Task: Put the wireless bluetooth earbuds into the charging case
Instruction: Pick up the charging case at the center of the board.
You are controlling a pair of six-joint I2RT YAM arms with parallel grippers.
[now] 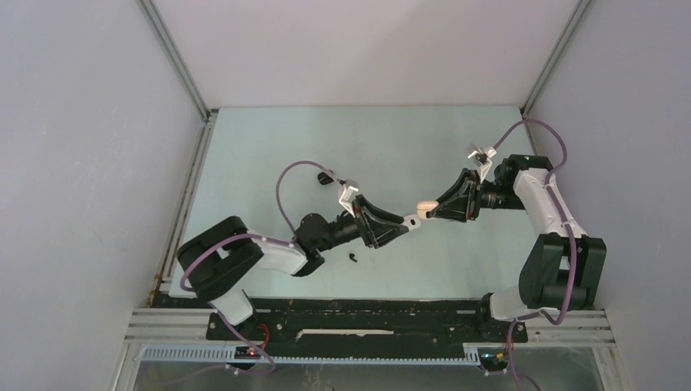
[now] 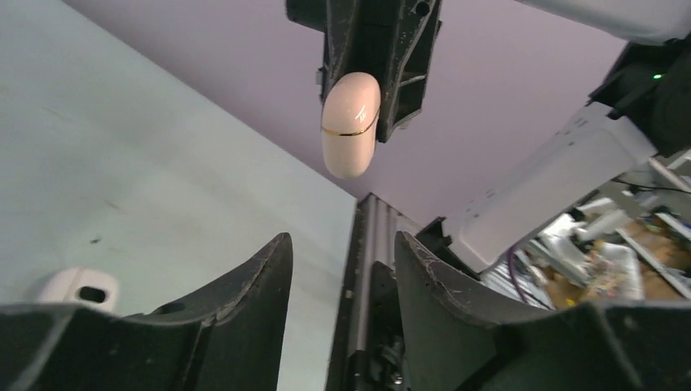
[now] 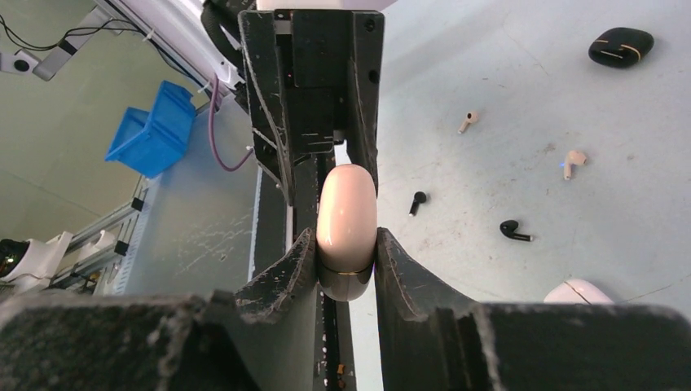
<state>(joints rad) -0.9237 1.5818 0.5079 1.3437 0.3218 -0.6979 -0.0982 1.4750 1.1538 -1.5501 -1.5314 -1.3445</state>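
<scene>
Clamping a pale pink pebble-shaped plastic case, the right gripper holds it aloft. The left gripper gapes empty just left of it.

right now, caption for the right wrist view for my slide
Right fingers pinch a closed pale pink case; black earbud and pale earbud lie loose on the table.

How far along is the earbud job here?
Nothing looks inserted yet. In hand: the right gripper holds the closed pink case, facing the open left gripper. Remaining: open the case and seat the black earbuds and pale earbuds, all loose on the table.
</scene>
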